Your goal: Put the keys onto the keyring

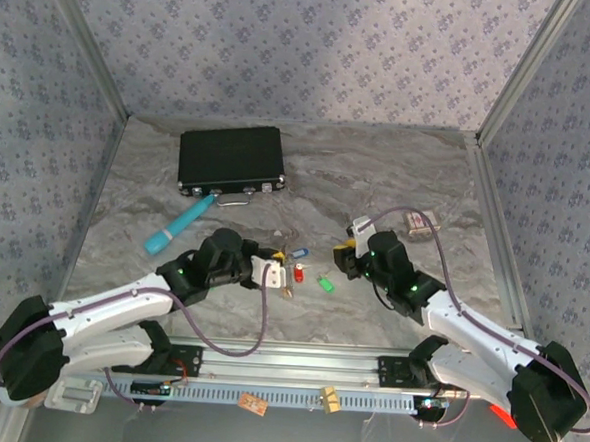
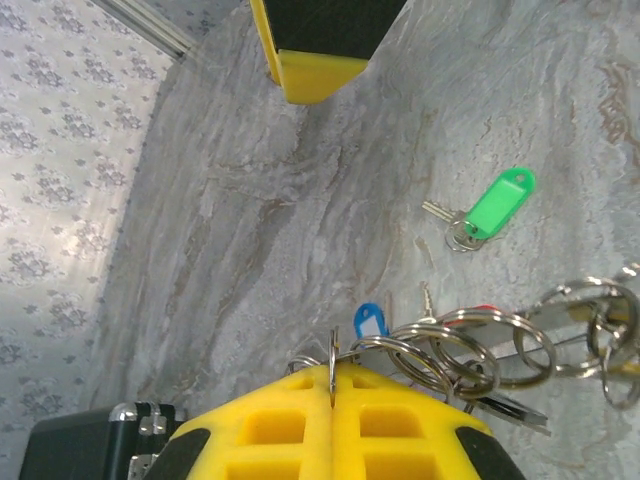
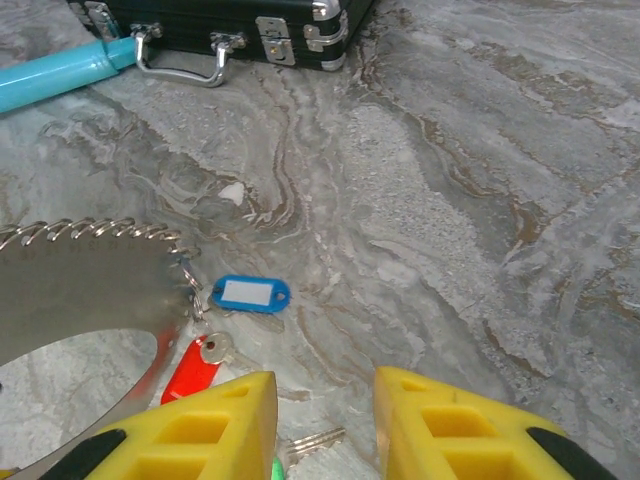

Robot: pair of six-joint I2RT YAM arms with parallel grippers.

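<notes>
Pinching the keyring (image 2: 430,340) between the fully closed fingers of the left gripper (image 2: 332,372), bottom centre of the left wrist view. Holding the right gripper (image 3: 325,420) partly open and empty at the bottom edge. Leaving the green key (image 2: 503,200) loose at right, well apart from the ring. Finding the blue key (image 2: 370,322) and red key (image 3: 190,368) just beside it, without being able to tell whether threaded. Judging most of the threading as not yet done.
</notes>
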